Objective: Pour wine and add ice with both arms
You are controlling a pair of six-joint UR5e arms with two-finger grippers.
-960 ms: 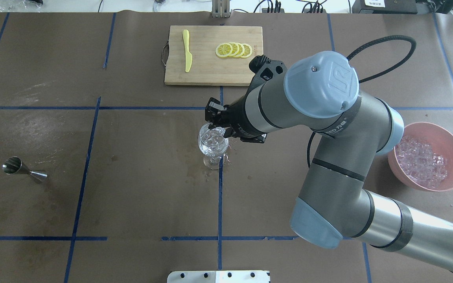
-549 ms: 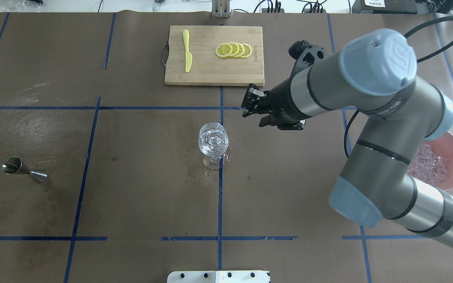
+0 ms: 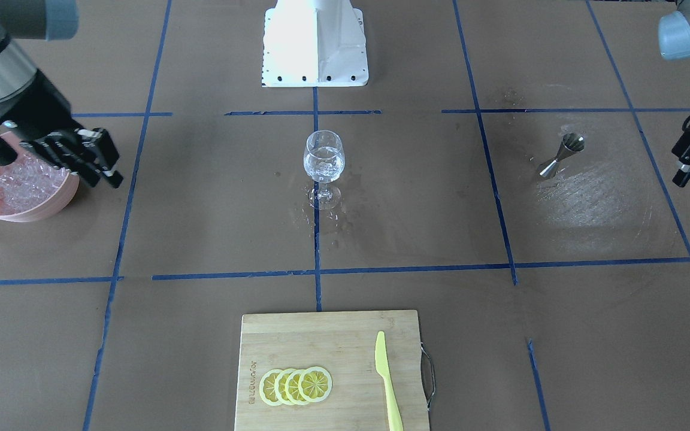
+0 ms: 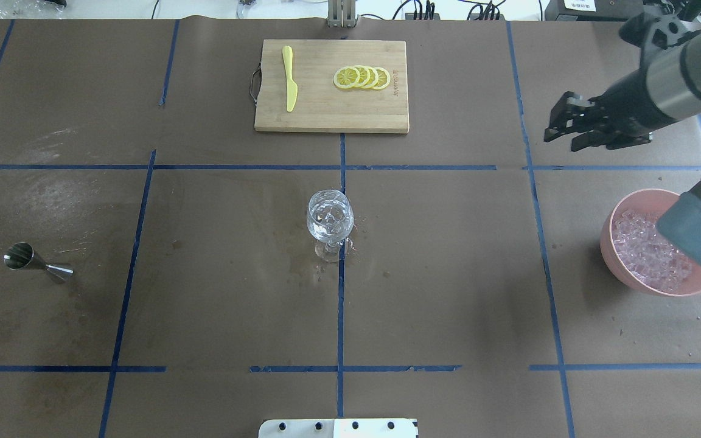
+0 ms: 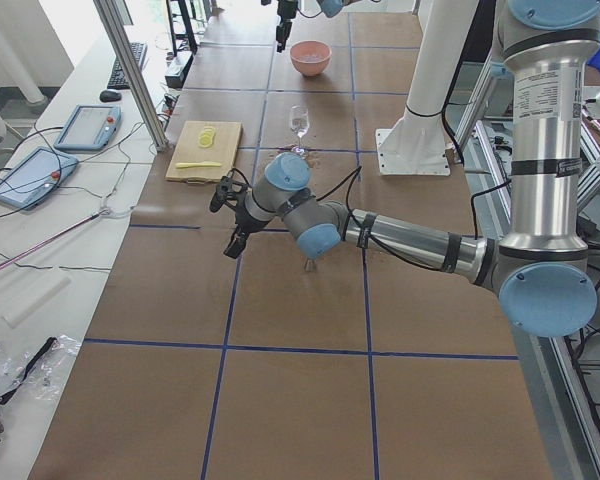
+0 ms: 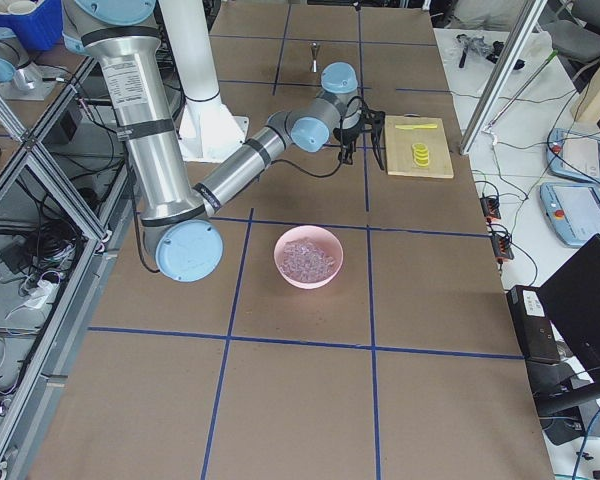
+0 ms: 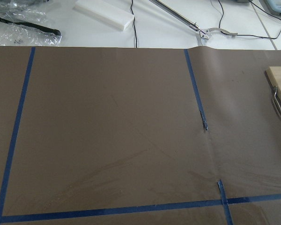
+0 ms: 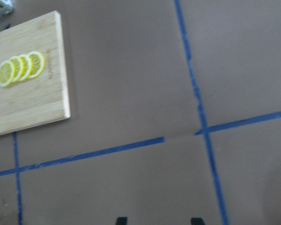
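A stemmed wine glass point(image 4: 329, 219) stands upright at the table's middle and holds clear ice cubes; I cannot tell the wine apart from them. It also shows in the front view point(image 3: 323, 158). The heap of ice point(image 4: 642, 249) lies in a pink bowl point(image 4: 630, 198) at the right. My right gripper point(image 4: 563, 137) is open and empty, in the air beyond the bowl; its fingertips point(image 8: 122, 220) stand apart in the right wrist view. My left gripper point(image 3: 683, 164) hangs at the table's far left, past the jigger; it is empty, but I cannot tell whether it is open or closed.
A steel jigger point(image 4: 34, 260) stands upright at the left. A wooden cutting board point(image 4: 326, 109) at the far middle carries lemon slices point(image 4: 362, 77) and a yellow knife point(image 4: 289, 76). Wet spots ring the glass's foot. The white base point(image 4: 338, 427) sits at the near edge.
My right arm has swung from over the glass's rim away to the right and far side, and its gripper is now beyond the pink bowl. The glass and jigger have not moved.
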